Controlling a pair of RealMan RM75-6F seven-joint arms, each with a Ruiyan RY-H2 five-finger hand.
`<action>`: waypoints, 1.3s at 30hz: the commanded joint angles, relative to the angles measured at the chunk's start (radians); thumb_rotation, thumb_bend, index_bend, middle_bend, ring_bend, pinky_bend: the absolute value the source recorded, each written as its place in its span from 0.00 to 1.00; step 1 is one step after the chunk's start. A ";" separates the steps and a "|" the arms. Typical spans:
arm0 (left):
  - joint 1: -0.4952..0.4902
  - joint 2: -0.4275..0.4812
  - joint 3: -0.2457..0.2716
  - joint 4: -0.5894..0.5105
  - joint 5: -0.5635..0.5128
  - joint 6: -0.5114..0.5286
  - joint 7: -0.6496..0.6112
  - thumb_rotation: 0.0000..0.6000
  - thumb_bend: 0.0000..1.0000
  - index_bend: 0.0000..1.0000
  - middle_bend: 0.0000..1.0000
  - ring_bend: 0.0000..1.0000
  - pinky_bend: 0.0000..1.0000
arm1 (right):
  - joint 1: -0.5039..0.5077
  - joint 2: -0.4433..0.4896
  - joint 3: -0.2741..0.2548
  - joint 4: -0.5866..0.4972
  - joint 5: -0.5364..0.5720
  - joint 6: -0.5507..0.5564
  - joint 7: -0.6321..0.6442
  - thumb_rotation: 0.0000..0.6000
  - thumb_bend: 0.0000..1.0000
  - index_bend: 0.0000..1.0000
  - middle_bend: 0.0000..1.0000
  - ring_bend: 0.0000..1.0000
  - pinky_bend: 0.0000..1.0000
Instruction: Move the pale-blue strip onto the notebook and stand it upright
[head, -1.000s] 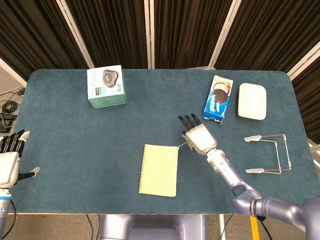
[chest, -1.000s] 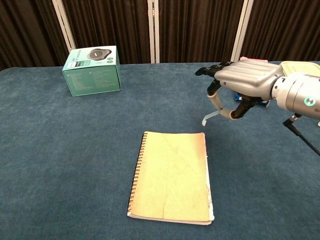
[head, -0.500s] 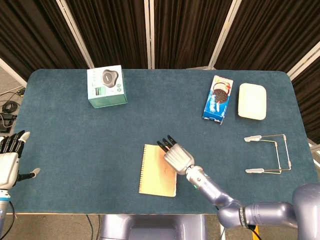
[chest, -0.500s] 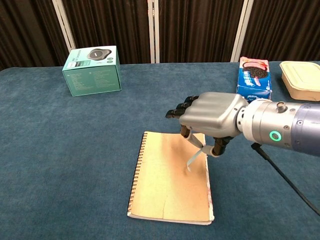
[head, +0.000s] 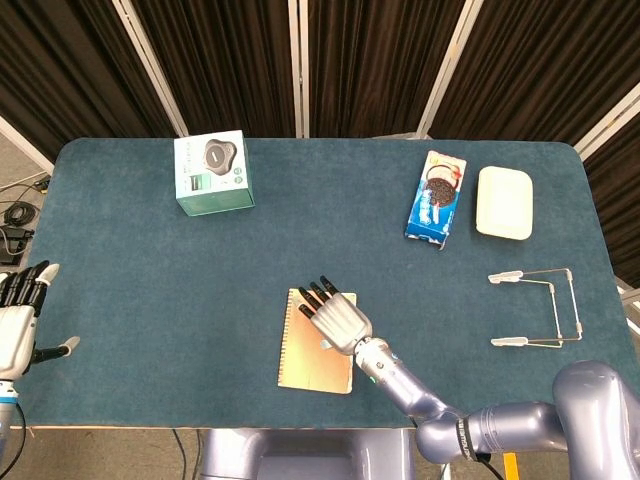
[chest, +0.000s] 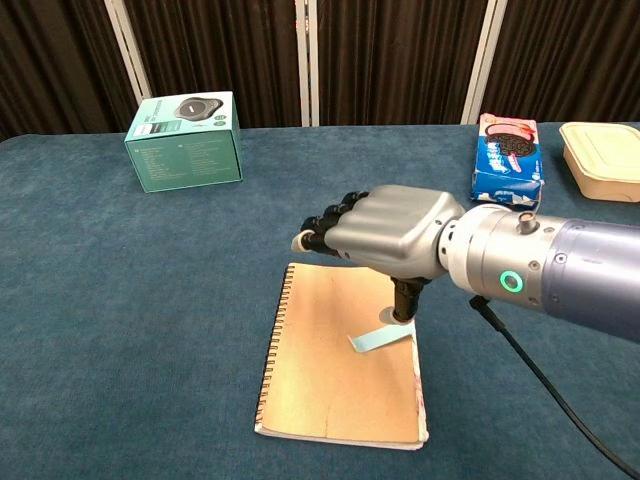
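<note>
A teal-green box (head: 213, 172) with a round dark device pictured on its lid stands at the upper left of the blue table mat (head: 150, 280) in the head view. At the upper right lies a blue cookie package (head: 437, 200), and just right of it a cream lidded container (head: 504, 203). Below these, at the right edge, a thin wire frame (head: 540, 310) with pale tips lies flat. Dark curtains (head: 360, 60) with light vertical posts fill the top.
</note>
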 joint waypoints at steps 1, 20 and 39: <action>0.001 0.001 0.003 -0.001 0.009 0.004 -0.003 1.00 0.00 0.00 0.00 0.00 0.00 | -0.035 0.069 -0.005 -0.073 -0.082 0.057 0.065 1.00 0.16 0.00 0.00 0.00 0.00; -0.152 -0.041 -0.037 0.062 0.135 -0.125 -0.082 1.00 0.55 0.00 0.00 0.00 0.00 | -0.440 0.434 -0.194 0.448 -0.718 0.558 0.916 1.00 0.09 0.00 0.00 0.00 0.00; -0.604 -0.233 -0.111 -0.046 -0.081 -0.669 0.251 1.00 0.92 0.36 0.00 0.00 0.00 | -0.632 0.476 -0.104 0.142 -0.533 0.563 0.884 1.00 0.00 0.06 0.00 0.00 0.00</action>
